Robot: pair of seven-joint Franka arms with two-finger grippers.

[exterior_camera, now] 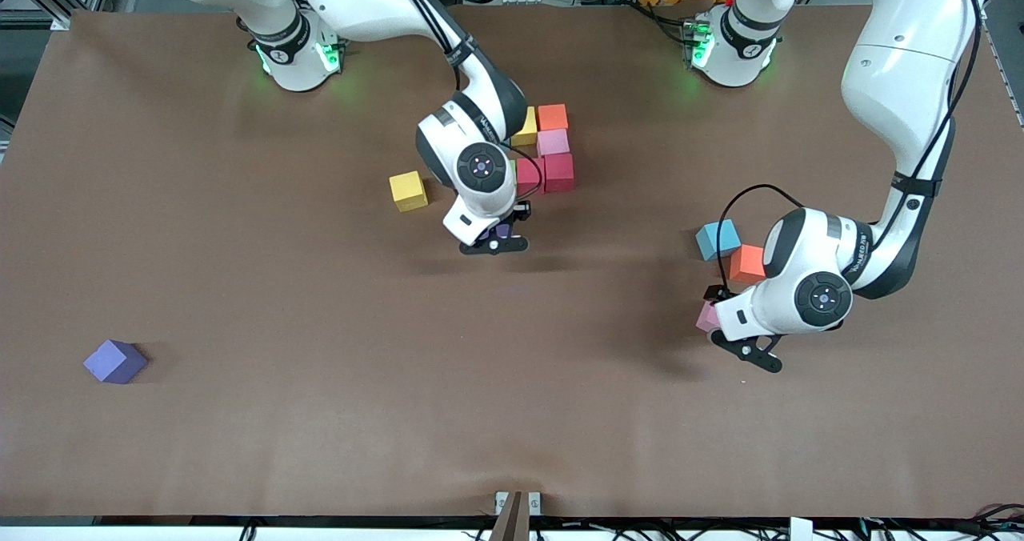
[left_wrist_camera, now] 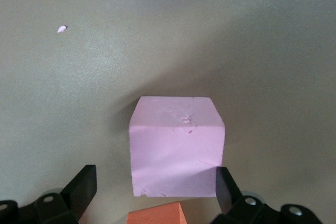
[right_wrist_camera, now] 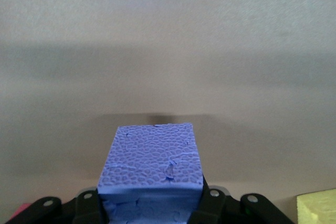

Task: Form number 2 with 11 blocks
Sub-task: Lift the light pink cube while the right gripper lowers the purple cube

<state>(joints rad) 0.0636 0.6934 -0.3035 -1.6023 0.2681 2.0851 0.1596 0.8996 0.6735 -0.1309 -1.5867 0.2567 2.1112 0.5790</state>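
Over the bare table, close to the started cluster and on the front camera's side of it, my right gripper is shut on a purple block. That cluster holds a yellow block, an orange one, a pink one and two red ones. My left gripper is open, above a pink block that is not yet between its fingers. An orange block lies right beside it.
A blue block touches that orange one, farther from the front camera. A loose yellow block lies beside the cluster toward the right arm's end. Another purple block sits alone near the front edge at the right arm's end.
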